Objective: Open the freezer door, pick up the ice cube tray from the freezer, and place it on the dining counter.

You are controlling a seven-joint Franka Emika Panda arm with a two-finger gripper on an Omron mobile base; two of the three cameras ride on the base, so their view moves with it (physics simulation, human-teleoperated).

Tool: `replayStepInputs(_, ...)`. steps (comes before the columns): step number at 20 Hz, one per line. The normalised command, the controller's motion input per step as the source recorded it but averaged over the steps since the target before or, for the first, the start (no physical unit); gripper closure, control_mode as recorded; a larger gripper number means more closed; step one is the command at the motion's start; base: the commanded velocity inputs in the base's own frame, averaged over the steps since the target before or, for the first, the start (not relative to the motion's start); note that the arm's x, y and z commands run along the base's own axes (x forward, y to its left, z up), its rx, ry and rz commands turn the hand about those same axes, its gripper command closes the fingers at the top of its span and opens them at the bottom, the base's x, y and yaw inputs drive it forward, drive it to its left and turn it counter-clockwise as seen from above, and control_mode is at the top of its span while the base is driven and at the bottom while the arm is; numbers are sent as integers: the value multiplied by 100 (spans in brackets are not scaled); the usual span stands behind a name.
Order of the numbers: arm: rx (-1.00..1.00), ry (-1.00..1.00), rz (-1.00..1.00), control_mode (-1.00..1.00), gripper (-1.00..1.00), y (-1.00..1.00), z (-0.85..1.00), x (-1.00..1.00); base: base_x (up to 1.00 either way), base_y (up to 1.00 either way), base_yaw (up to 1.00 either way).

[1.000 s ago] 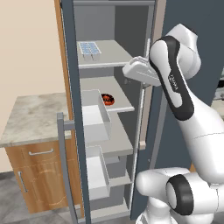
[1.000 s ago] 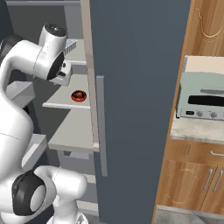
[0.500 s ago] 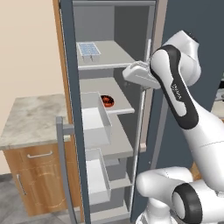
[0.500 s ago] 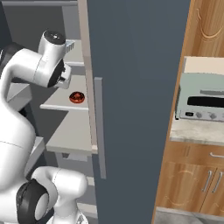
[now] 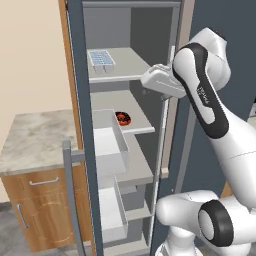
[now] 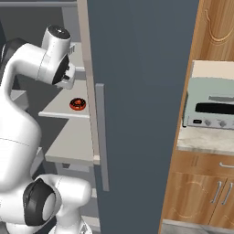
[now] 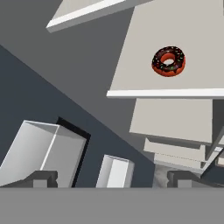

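Ice cube tray (image 5: 101, 58), pale gridded rectangle, sits on upper freezer (image 5: 131, 35) shelf, left of empty gripper (image 7: 112, 177), fingers spread; chocolate donut (image 7: 169, 61) on shelf below.

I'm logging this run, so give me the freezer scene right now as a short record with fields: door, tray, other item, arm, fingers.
door: freezer door swung open, white inner bins facing the shelves
tray: ice cube tray lies flat on the upper shelf, near its left front edge, untouched
other item: chocolate-glazed donut on the shelf below the tray
arm: hand is outside the freezer at the right, in front of those two shelves
fingers: fingers spread apart, nothing between them, camera looking down past the donut shelf
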Motion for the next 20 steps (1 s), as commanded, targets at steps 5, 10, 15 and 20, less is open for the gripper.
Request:
replayStepInputs(5,0,0,0,100,-100,0,0,0,13,-1,-1)
replayStepInputs(10,0,0,0,100,-100,0,0,0,18,0,0)
replayStepInputs(15,0,0,0,100,-100,0,0,0,61,9,-3)
replayStepInputs(20,0,0,0,100,-100,0,0,0,18,16,-7)
